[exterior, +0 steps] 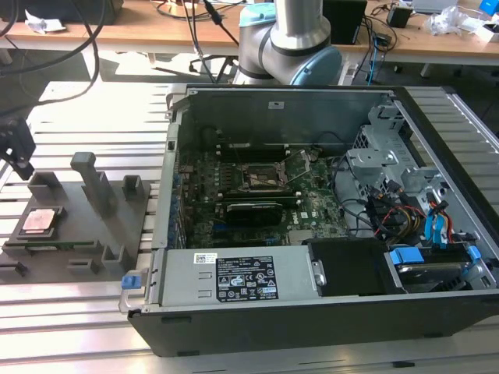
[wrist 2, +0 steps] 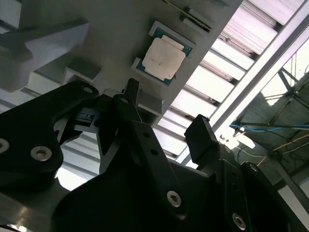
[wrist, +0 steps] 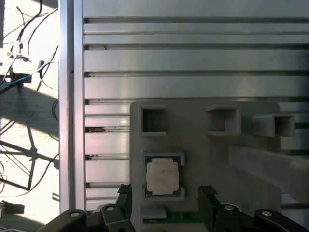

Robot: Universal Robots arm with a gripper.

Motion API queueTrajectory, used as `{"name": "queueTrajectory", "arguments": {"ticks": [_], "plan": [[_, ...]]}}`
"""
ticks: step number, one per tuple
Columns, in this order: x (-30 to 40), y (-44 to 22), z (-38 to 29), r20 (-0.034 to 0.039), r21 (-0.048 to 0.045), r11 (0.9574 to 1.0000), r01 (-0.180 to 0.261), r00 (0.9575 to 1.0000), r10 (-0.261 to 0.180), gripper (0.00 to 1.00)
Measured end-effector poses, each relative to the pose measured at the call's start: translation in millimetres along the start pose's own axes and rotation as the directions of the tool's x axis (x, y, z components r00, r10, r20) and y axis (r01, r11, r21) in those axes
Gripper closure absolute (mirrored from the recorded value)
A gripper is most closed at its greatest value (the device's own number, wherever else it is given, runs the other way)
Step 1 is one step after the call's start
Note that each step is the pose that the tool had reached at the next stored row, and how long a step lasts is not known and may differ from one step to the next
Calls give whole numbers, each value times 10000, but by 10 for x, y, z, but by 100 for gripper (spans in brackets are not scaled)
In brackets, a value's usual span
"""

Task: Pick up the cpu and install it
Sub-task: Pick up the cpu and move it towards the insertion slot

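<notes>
Slatted worktop (wrist: 193, 58) carrying a grey fixture (wrist: 207, 159). The cpu (wrist: 163, 176) lies in its recess, and the claw (wrist: 166, 193), spread wide and empty, hangs near it without touching.

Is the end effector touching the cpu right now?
Apart. In the first wrist view the open end effector hovers with its fingertips either side of the cpu, clear gaps between.

The slotted aluminium desk (exterior: 70, 327) spanned the exterior view and was brightly sunlit at the exterior view's left. Behind it stood a wooden desk (exterior: 156, 35) carrying black cables (exterior: 192, 31). In the first wrist view, the floor (wrist: 29, 111) showed sunlight, shadows and loose wires.
</notes>
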State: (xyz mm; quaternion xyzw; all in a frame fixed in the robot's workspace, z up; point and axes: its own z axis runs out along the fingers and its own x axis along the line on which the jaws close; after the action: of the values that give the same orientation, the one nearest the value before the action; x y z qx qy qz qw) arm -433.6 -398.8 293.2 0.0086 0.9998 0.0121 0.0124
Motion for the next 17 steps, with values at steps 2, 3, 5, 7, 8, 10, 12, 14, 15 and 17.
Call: {"name": "queueTrajectory", "arguments": {"ticks": [2,3,5,7,8,10,12,14,15,17], "plan": [[0,0,10,0,1,10000,1,10000,-1,34],[0,-1,21,0,0,10000,1,10000,-1,34],[0,-1,29,0,0,10000,1,10000,-1,34],[1,-1,40,0,0,10000,1,10000,-1,34],[1,-1,46,0,1,10000,1,10000,-1,34],[1,-1,54,0,1,10000,1,10000,-1,34],[2,-2,64,1,0,10000,0,10000,0,34],[2,-2,73,0,0,10000,1,10000,-1,34],[2,-2,77,1,0,10000,1,10000,-1,34],[2,-2,88,0,0,10000,1,10000,-1,34]]}}
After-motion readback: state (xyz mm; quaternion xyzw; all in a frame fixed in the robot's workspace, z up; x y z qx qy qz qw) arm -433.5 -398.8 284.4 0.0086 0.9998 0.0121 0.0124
